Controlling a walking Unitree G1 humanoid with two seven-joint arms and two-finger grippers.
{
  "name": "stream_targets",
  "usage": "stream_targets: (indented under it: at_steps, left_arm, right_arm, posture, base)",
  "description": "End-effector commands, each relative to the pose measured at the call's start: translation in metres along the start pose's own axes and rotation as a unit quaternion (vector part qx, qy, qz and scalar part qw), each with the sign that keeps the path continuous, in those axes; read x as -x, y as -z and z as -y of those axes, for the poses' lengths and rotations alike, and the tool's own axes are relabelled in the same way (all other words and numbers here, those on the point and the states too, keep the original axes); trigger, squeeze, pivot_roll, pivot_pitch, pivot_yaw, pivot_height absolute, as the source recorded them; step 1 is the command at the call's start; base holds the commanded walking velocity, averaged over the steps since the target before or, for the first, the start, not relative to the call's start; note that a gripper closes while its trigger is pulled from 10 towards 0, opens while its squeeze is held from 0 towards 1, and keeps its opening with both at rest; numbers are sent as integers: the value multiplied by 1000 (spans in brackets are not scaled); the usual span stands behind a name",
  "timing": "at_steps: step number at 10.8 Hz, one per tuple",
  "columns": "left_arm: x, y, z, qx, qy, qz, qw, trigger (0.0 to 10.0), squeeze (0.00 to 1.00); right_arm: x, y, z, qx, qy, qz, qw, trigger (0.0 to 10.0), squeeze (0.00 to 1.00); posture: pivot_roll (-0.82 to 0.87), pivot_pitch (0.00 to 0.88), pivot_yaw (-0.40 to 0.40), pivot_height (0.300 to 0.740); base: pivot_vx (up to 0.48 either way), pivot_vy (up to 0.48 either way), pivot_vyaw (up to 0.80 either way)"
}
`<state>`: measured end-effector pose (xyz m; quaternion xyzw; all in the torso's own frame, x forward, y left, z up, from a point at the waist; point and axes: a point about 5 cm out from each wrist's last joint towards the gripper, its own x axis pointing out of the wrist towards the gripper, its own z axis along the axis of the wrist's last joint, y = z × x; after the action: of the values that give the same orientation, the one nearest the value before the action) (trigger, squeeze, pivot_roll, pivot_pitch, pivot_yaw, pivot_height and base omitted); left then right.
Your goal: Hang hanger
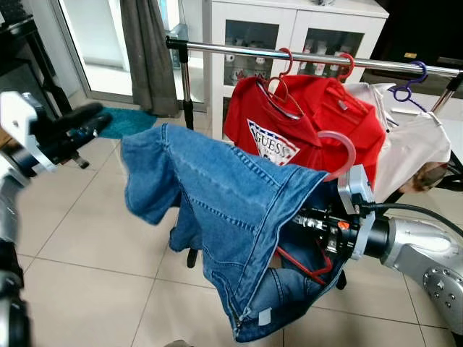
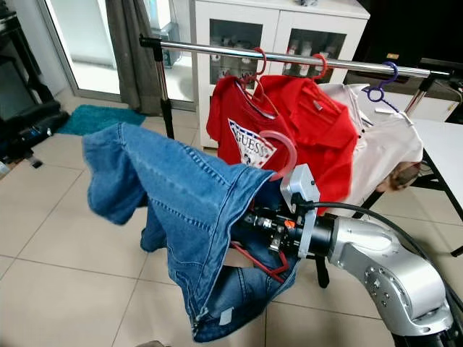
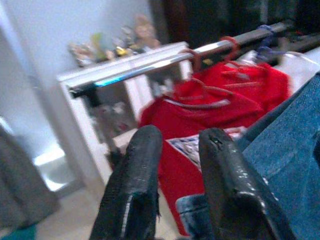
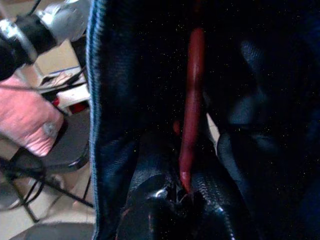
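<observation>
**Denim jacket on a red hanger held below the rail**

The right gripper (image 4: 182, 200) is clamped on the red hanger (image 4: 192, 100), whose bar runs up between its two black fingers in the right wrist view. A blue denim jacket is draped over that hanger and hides most of the gripper in the head views; a pale pink hook (image 1: 340, 148) rises from the top of the denim, near the red shirts and below the rail, not touching it. The silver right arm (image 2: 376, 264) reaches in from the right.

The metal clothes rail (image 1: 239, 48) crosses the far side of the scene. On it hang a red printed T-shirt (image 1: 264, 119), a second red shirt (image 1: 343, 116) to its right, and a cream garment (image 1: 412, 144) on a purple hanger (image 1: 409, 87) farther right. A white cabinet (image 1: 289, 22) stands behind.

The left gripper (image 1: 81, 126) is raised at the left, apart from the jacket, its fingers (image 3: 135, 190) slightly parted and holding nothing.
</observation>
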<state>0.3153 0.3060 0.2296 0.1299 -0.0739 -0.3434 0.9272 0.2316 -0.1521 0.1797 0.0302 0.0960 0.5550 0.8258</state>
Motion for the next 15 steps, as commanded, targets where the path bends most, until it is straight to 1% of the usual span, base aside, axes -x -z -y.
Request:
stream_targets:
  at_steps: [1,2,3,4,5,6,7,8,9,10,11,15]
  left_arm:
    - [0,-5,-3,14,44,-14,999,10000,1000]
    - [1,-4,0,72,108,-31,991,10000,1000]
    - [1,-3,1,86,138,-41,986,10000,1000]
    - [-1,-1,4,77,181,-71,978,10000,929]
    - [-3,2,5,52,206,-101,972,10000,0]
    - [-7,2,5,39,205,-100,973,10000,0]
    - [-11,4,7,31,214,-109,970,10000,0]
    - [-15,8,13,38,248,-123,960,10000,0]
    - [-18,10,16,46,266,-121,955,10000,0]
    - [-21,7,19,70,276,-104,953,10000,0]
    - [-21,7,20,78,281,-104,951,39,0]
    - [-15,16,22,92,281,-130,946,0,0]
  right_arm:
    - [-1,-11,0,28,-16,9,999,10000,0]
    - [-1,-12,0,33,-24,4,999,10000,0]
    - [-1,-12,0,37,-29,0,999,10000,0]
    - [0,-12,0,42,-38,-4,998,10000,0]
    - [-1,-14,-1,44,-51,-2,998,10000,0]
    - [-1,-14,-1,44,-56,-2,997,10000,0]
    - [-2,-13,-2,44,-62,-4,997,10000,0]
    - [-2,-12,-3,44,-67,-4,997,10000,0]
    - [-2,-11,-4,43,-67,-4,997,10000,0]
    - [-1,-10,-4,43,-66,-5,997,10000,0]
    - [-1,-10,-5,42,-66,-6,997,10000,0]
    - [-1,-9,-4,43,-68,-8,997,10000,0]
  posture:
    - [-114,0,12,740]
    - [-111,0,13,740]
    - [-112,0,15,740]
    - [-110,0,13,740]
    - [-108,0,11,740]
    - [-108,0,11,740]
    - [-107,0,9,740]
    - [-110,0,12,740]
    - [-115,0,15,740]
    - [-116,0,16,740]
    - [-111,0,11,740]
    - [-112,0,11,740]
  base:
    - [0,0,0]
    - [0,0,0]
    - [0,0,0]
    - [0,0,0]
    - [0,0,0]
    - [0,0,0]
    - [0,0,0]
    - [0,0,0]
    - [0,0,0]
    - [0,0,0]
    - [0,0,0]
    - [0,0,0]
